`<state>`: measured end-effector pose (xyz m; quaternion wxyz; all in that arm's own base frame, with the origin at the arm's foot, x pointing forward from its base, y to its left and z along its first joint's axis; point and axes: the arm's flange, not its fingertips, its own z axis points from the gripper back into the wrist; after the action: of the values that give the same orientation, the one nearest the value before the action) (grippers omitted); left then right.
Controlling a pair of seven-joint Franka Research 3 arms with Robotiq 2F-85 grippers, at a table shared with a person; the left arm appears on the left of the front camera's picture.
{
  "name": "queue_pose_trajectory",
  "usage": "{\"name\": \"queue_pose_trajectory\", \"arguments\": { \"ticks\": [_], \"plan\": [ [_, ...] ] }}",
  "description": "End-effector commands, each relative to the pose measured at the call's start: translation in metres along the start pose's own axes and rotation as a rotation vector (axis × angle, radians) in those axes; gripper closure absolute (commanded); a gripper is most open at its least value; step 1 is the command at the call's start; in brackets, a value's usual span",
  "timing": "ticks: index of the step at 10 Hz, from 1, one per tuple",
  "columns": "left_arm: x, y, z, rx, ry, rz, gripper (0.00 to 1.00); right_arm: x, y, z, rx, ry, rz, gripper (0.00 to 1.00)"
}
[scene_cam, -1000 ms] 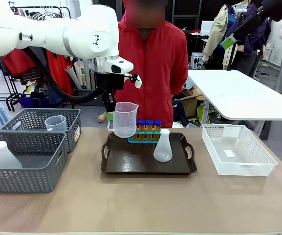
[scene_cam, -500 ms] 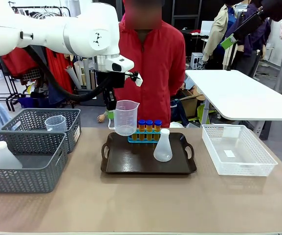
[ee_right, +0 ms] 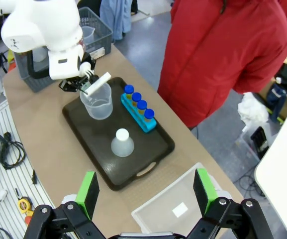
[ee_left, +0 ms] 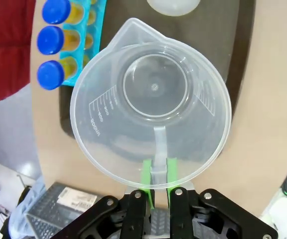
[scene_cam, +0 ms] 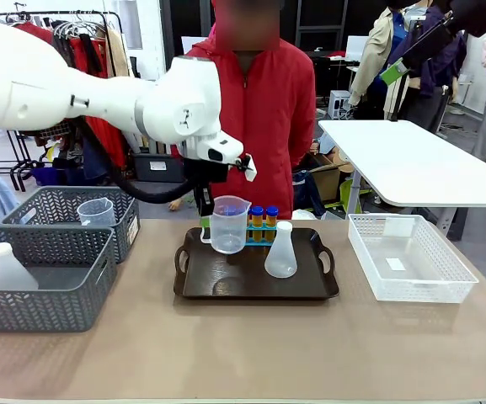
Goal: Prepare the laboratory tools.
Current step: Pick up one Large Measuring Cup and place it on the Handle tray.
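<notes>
While a person in a red jacket (scene_cam: 264, 118) stands at the far edge of the brown tabletop (scene_cam: 243, 345), a dark brown plastic tray with handles (scene_cam: 255, 273) sits in the middle of it. Four small orange tubes with blue caps (ee_right: 139, 108) stand upright in a light blue rack (ee_right: 139, 119) along the tray's far side, and a translucent white conical flask (scene_cam: 280, 251) stands on the tray just in front of them. To the left are two grey woven baskets: the nearer one (scene_cam: 36, 282) holds a white flask (scene_cam: 8, 268), the farther one (scene_cam: 78, 215) a clear cup (scene_cam: 97, 211). An empty white mesh basket (scene_cam: 407, 257) sits on the right.

The left hand (ee_left: 156, 175) is clenched on the handle of the clear plastic measuring beaker with spout (ee_left: 150, 102), its green pads (ee_left: 146, 174) pressed to either side of the handle strip. The beaker is upright over the tray's far left part, directly beside the tube rack and left of the flask; whether its base touches the tray cannot be told. Its spout points toward the flask.

The right hand (ee_right: 147, 191) is released, its green pads wide apart, high above the tabletop and well apart from everything on the tray.
</notes>
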<state>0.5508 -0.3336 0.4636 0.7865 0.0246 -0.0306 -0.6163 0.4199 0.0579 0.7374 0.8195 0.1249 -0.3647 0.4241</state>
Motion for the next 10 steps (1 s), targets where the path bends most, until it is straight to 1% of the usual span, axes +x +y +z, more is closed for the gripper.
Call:
{"name": "queue_pose_trajectory", "arguments": {
  "ticks": [1,3,4,8,10],
  "plan": [
    [-0.007,0.0,-0.017,0.023,0.014,-0.028,1.0,0.0,0.001,0.001,0.002,-0.003,0.004,0.0],
    [-0.01,0.002,-0.041,0.009,-0.004,-0.003,1.0,0.0,0.001,0.001,0.002,-0.003,0.004,0.0],
    [-0.012,0.002,-0.049,-0.002,0.003,-0.003,1.0,0.0,0.001,0.001,0.002,-0.003,0.004,0.0],
    [-0.013,0.001,-0.069,-0.029,0.003,0.006,1.0,0.0,0.001,0.001,0.002,-0.003,0.004,0.0],
    [-0.013,0.001,-0.069,-0.034,0.0,0.004,1.0,0.0,0.001,0.001,0.002,-0.003,0.004,0.0]
  ]
}}
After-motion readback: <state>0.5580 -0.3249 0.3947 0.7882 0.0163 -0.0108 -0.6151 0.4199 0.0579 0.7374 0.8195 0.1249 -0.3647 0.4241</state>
